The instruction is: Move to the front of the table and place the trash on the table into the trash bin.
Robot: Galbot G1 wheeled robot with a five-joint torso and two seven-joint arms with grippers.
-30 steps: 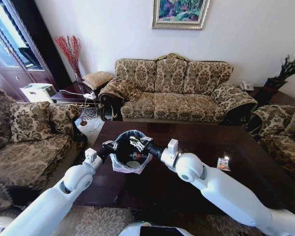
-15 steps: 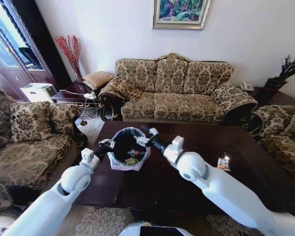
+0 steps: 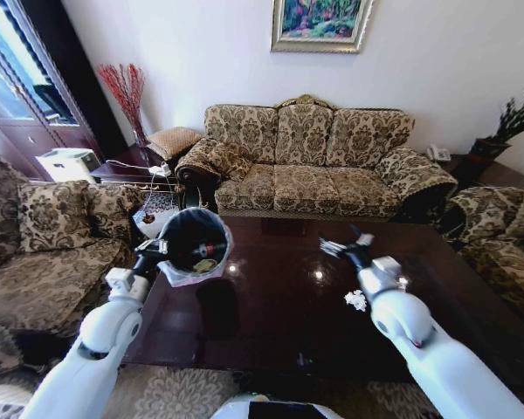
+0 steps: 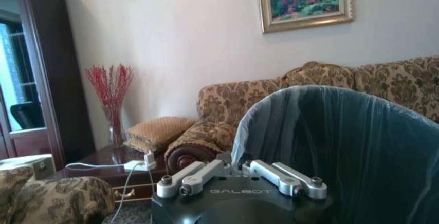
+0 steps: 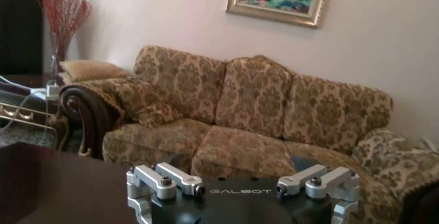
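1. Bin [image 3: 195, 247], black with a whitish liner, is lifted over the table's [image 3: 271, 305] left end and tipped, mouth toward the camera; scraps lie inside.
2. Left gripper [image 3: 155, 251] pinches the bin's rim, jaws closed on it; "GALBOT" is printed on its body.
3. Right gripper [image 3: 342, 243] hangs over the table, jaws spread, empty; same "GALBOT" marking.
4. Crumpled white paper [image 3: 355, 299] lies on the table beside the right arm.

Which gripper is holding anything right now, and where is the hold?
Left gripper holds the trash bin by its rim, tilted; right gripper is open, empty.
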